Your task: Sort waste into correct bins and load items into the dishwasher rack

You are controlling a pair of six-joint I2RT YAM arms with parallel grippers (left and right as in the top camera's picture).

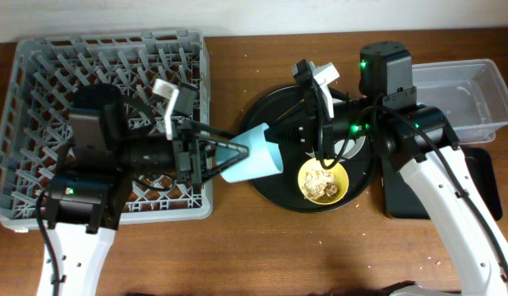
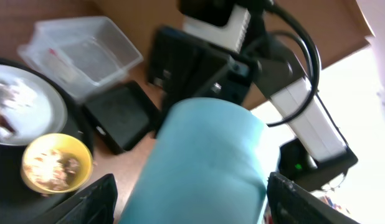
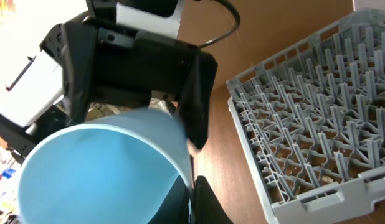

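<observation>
The light-blue cup (image 1: 256, 156) hangs on its side between both arms, above the table between the dishwasher rack (image 1: 40, 74) and the round black tray (image 1: 266, 191). My right gripper (image 1: 279, 136) is shut on the cup's rim, one finger inside and one outside (image 3: 192, 190). My left gripper (image 1: 228, 156) is open, its fingers either side of the cup's body (image 2: 205, 162), with a gap on one side. The yellow bowl (image 1: 323, 181) holds beige scraps. The pale plate (image 2: 18, 106) lies beside it, with scraps on it. The pink cup and gold wrapper are not visible.
The clear tub (image 1: 468, 90) stands at the far right, with the shallow black tray (image 1: 480, 181) in front of it. The right arm reaches over the round tray. The rack (image 3: 304, 106) fills the table's left side.
</observation>
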